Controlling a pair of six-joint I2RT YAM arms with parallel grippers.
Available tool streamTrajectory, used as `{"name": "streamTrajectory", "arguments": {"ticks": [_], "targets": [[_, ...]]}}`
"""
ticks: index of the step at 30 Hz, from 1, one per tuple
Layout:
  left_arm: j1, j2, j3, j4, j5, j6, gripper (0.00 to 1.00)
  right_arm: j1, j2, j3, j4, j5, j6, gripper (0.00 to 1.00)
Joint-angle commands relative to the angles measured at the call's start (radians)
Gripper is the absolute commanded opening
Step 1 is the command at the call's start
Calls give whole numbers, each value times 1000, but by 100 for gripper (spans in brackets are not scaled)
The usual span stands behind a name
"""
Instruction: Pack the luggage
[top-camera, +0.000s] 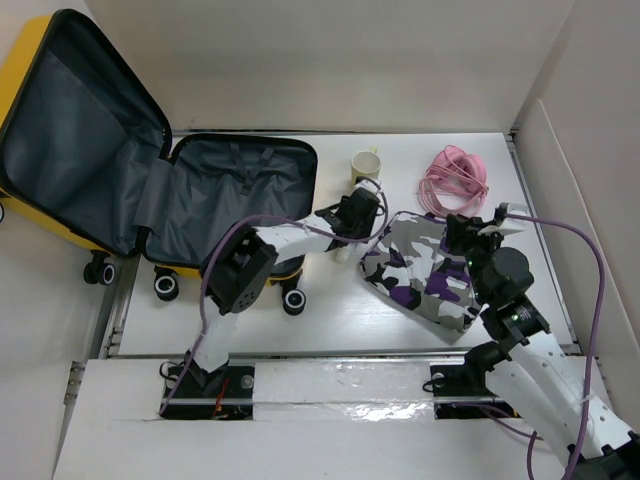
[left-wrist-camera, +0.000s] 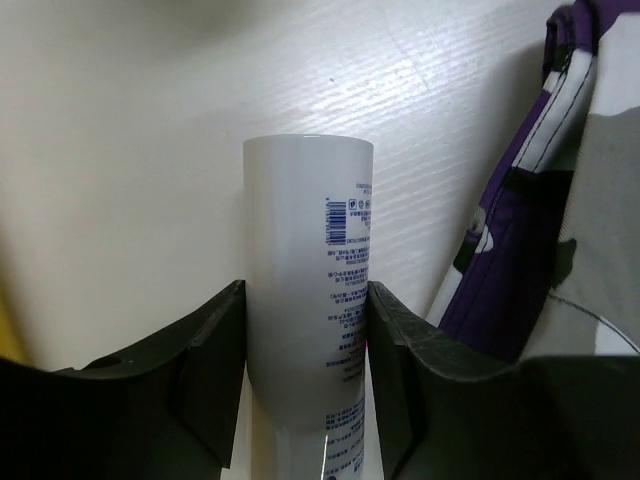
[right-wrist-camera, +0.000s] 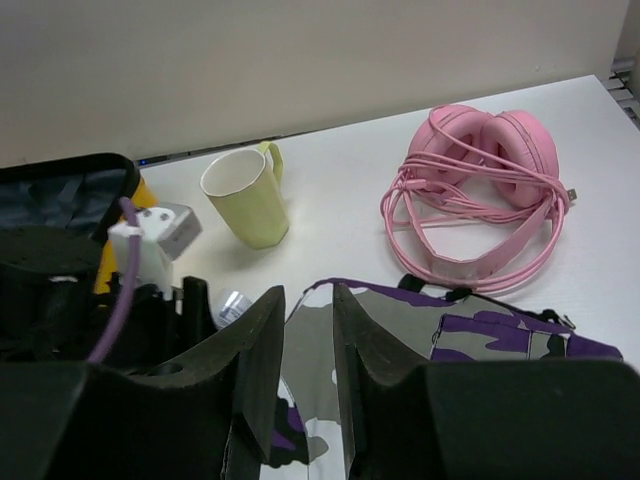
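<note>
Your left gripper (left-wrist-camera: 308, 300) pinches the white bottle (left-wrist-camera: 300, 200) just left of the camouflage pouch (top-camera: 420, 265); the right gripper (right-wrist-camera: 308, 300) hangs slightly spread over it. The luggage (top-camera: 80, 130) lies open further left — that smooth bottle could slip mid-carry.

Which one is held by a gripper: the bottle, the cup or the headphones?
The white bottle with blue print. The left gripper is closed on its two sides. The cup and the pink headphones sit free on the table, with no gripper on them.

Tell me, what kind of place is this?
Probably a robot test bench, not a home: robot arms bolted to a white table, plain white walls, and yellow luggage lying open.
</note>
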Motion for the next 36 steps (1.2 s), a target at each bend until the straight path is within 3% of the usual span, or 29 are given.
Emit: {"name": "streamTrajectory", "arguments": {"ticks": [1,7,9,12,15,18,19,20,22,24,25,26,27,30,31,32,33,34,36], "targets": [[32,-274,-34,94,-61,10,0,-8,5,10,60,-34,-19,32],[134,-544,-198,181,-123,-48,6,-8,25,11,66,-66,-25,33],[220,-630,-267,233,-117,-108,9,-8,37,25,52,-73,-31,34],[364,-717,-397,298,-23,-192,17,-8,55,14,78,-80,-25,34],[418,-724,-461,304,11,-224,23,-8,69,28,70,-112,-36,34],[418,-688,-456,286,12,-234,40,-8,78,19,82,-97,-33,35],[418,-681,-455,284,15,-241,58,-8,80,20,83,-108,-34,35],[418,-681,-462,292,17,-243,65,-8,81,23,76,-109,-37,35],[418,-685,-468,324,43,-244,72,-8,80,28,66,-102,-45,35],[418,-690,-456,322,61,-241,72,-8,83,19,84,-91,-37,22],[397,-694,-453,324,46,-235,72,-8,87,14,95,-93,-33,16],[348,-707,-454,329,23,-211,69,-8,95,19,87,-102,-34,4],[320,-711,-455,339,8,-202,66,-8,97,25,78,-105,-42,0],[201,-690,-445,358,50,-185,53,-8,110,30,56,-56,-30,0],[122,-664,-429,349,55,-183,41,-8,112,27,66,-45,-25,0],[121,-647,-422,349,57,-183,37,-8,112,27,61,-44,-25,0],[42,-629,-418,344,54,-178,31,-8,106,31,55,-40,-28,0],[6,-609,-404,338,40,-181,17,-8,100,33,47,-18,-27,0],[-45,-549,-392,321,57,-191,5,-8,81,22,40,16,-25,0]]}}
